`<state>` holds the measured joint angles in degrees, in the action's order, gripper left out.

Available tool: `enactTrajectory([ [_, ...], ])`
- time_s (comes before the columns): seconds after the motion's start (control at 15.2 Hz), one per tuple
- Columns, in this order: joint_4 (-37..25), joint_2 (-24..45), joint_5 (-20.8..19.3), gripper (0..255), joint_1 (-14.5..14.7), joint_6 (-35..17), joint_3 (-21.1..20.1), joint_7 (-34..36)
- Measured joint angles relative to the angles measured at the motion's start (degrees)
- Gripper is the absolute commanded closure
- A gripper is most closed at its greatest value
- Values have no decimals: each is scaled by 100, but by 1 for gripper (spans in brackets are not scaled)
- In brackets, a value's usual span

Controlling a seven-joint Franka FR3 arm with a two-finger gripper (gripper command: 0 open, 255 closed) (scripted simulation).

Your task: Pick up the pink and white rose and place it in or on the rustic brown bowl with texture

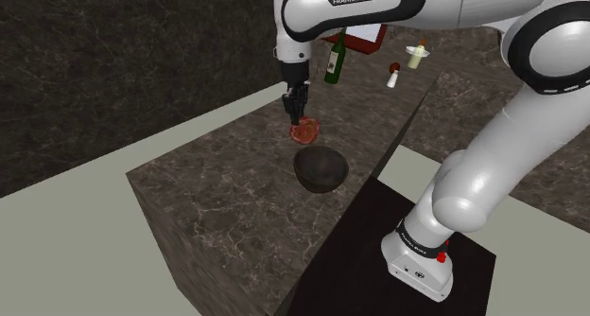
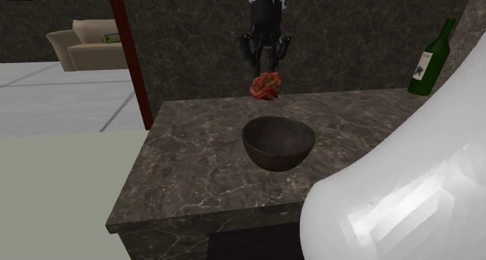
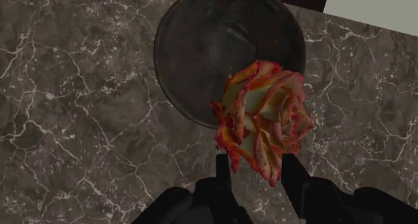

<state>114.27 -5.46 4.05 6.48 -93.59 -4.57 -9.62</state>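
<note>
Gripper (image 3: 258, 163) clenched on the red-edged cream rose (image 3: 262, 115), held clear above the marbled counter (image 3: 67, 122); the bloom hangs over the rim of the dark bowl (image 3: 201, 48), whose centre lies beyond the fingertips, toward the stand.

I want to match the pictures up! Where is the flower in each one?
Shoulder view: the rose is above the middle, under the claw, just beyond the bowl.
Second exterior view: rose at top middle, in the air above the bowl's far rim.
Wrist view: rose clasped between the claw's fingers, over the bowl's edge.
Shared landmark: the dark bowl.
</note>
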Motion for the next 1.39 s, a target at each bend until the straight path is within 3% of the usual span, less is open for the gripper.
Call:
enactTrajectory([
  [0.4,1359,-1301,58,255,-15,-56,57,-116],
  [1.39,2282,-1119,84,255,-4,-1153,25,-165],
])
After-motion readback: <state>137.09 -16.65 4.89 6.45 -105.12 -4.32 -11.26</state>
